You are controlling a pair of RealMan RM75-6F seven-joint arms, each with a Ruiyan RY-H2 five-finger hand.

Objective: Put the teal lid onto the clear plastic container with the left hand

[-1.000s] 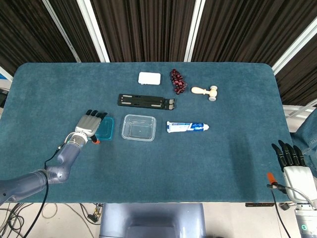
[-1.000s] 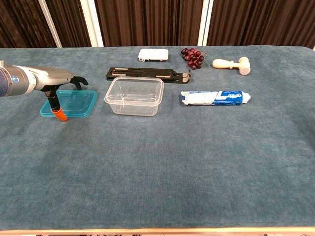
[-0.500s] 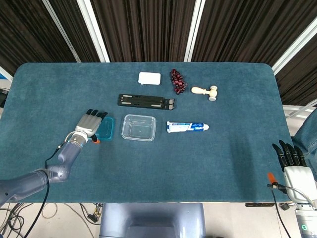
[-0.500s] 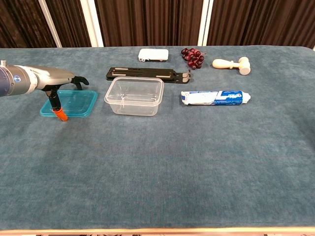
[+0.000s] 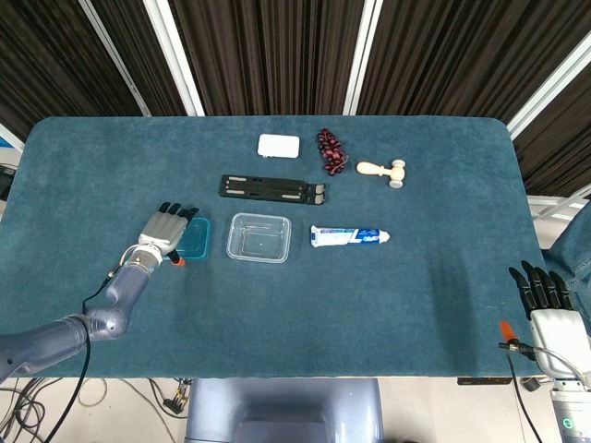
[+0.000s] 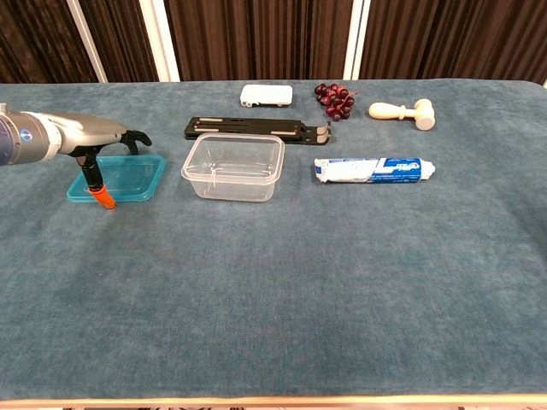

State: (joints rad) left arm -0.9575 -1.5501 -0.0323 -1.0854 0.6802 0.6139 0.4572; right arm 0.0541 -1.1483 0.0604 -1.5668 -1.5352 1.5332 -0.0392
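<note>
The teal lid [image 5: 197, 238] [image 6: 128, 175] lies flat on the blue cloth, just left of the clear plastic container [image 5: 259, 237] [image 6: 233, 166], which stands open and empty. My left hand [image 5: 164, 231] [image 6: 94, 145] hovers over the lid's left part. Its fingers reach over the far edge and the orange-tipped thumb sits at the near edge. A firm grip on the lid does not show. My right hand [image 5: 547, 305] hangs at the table's near right corner, fingers spread, holding nothing.
A toothpaste tube [image 5: 349, 236] [image 6: 376, 169] lies right of the container. Behind the container is a black stand [image 5: 272, 188] [image 6: 256, 129]. Further back are a white box [image 5: 279, 146], dark grapes [image 5: 331, 150] and a wooden mallet [image 5: 383, 171].
The lid and my left hand have shifted a little to the left together. The right hand has barely moved.
</note>
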